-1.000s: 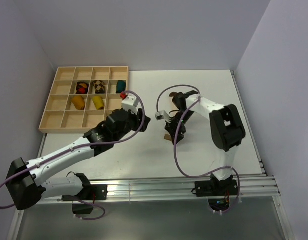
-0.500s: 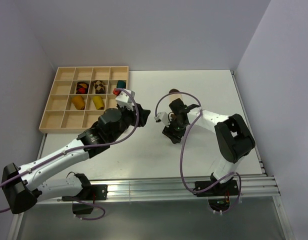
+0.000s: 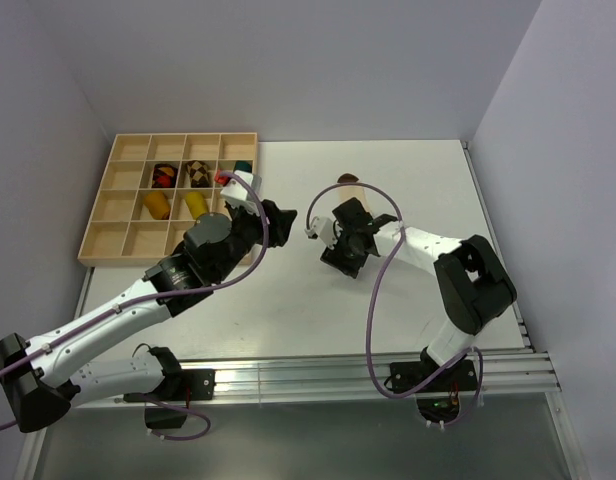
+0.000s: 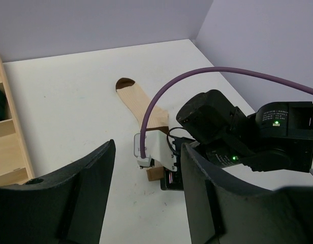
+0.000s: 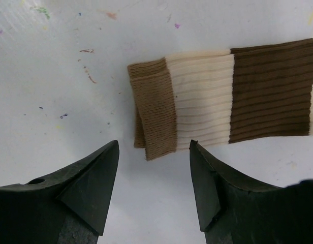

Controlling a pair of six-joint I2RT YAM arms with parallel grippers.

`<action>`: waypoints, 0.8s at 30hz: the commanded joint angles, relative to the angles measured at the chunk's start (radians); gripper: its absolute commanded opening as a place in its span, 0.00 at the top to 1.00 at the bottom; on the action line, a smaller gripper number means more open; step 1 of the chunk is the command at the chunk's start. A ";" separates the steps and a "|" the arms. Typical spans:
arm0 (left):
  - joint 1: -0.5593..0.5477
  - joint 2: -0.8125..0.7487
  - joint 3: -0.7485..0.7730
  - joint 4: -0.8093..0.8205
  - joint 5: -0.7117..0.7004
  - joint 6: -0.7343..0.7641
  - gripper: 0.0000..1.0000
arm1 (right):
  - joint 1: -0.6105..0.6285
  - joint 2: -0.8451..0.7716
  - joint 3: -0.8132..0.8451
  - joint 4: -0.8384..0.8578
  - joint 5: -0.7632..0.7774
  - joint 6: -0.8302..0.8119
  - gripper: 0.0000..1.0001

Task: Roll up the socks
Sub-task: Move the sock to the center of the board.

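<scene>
A cream sock [image 3: 350, 190] with brown bands and a brown toe lies flat mid-table. In the right wrist view its tan cuff [image 5: 154, 109] lies just ahead of my open, empty right gripper [image 5: 154, 147], whose jaws stand apart on either side of the cuff's end. In the top view the right gripper [image 3: 336, 258] is down at the sock's near end. My left gripper [image 3: 284, 224] is open and empty, held above the table left of the sock [image 4: 141, 104]. The rolled mustard-orange sock [image 3: 155, 205] and the yellow sock [image 3: 196, 205] sit in tray compartments.
A wooden compartment tray [image 3: 128, 240] stands at the far left, also holding a red-and-dark bundle [image 3: 165, 176], a brown-checkered bundle [image 3: 197, 173] and a teal bundle [image 3: 243, 170]. Purple cables loop over both arms. The right wrist [image 4: 217, 132] is close in front of the left gripper.
My left gripper has risen nearly straight up. My right arm has stretched lower and its gripper has shifted slightly at the sock's cuff.
</scene>
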 commanded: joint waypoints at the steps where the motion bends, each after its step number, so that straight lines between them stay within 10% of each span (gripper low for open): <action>1: -0.002 -0.015 0.048 0.018 -0.018 0.028 0.41 | 0.009 -0.008 0.005 0.039 0.037 0.005 0.35; 11: -0.001 0.013 0.055 0.018 -0.006 0.044 0.40 | 0.018 0.082 0.027 0.031 -0.002 -0.015 0.40; 18: 0.002 0.045 0.045 0.039 -0.001 0.047 0.40 | 0.021 0.139 0.085 -0.040 -0.034 -0.016 0.79; 24: 0.008 -0.039 0.008 0.102 0.034 0.036 0.40 | -0.006 0.124 0.169 -0.290 -0.336 -0.111 0.78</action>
